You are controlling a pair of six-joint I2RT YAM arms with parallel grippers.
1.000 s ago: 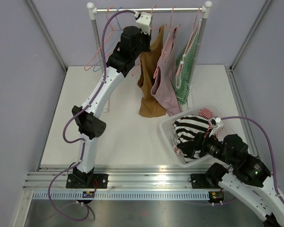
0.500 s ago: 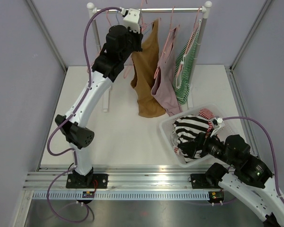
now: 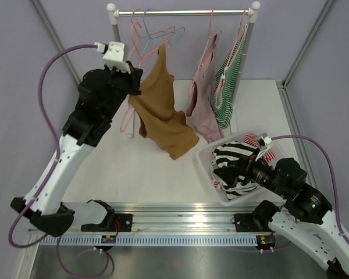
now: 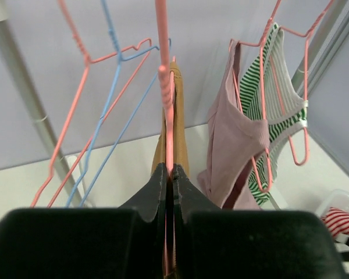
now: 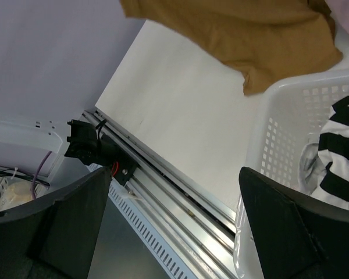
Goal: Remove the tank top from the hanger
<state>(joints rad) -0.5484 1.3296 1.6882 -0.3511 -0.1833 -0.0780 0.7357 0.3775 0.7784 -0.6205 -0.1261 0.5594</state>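
Left wrist view: the left fingers [image 4: 160, 189] are pinched fully together on the wire of a pink hanger [image 4: 163, 87]. The hanger carries the rust-brown tank top [image 3: 161, 110], whose hem hangs over the white counter [image 3: 145, 174] near the white perforated plastic basket [image 5: 273, 128] of striped clothes. The right fingers [image 5: 64, 221] gape wide, holding nothing, by that basket, while the left arm arches high and leftward between pale lilac walls and the right arm crouches low.

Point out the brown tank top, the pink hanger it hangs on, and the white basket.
brown tank top [image 3: 160, 113]: top external view, middle of the fabric.
pink hanger [image 4: 166, 93]: left wrist view, ribbed stretch of wire.
white basket [image 5: 273, 139]: right wrist view, perforated side wall.
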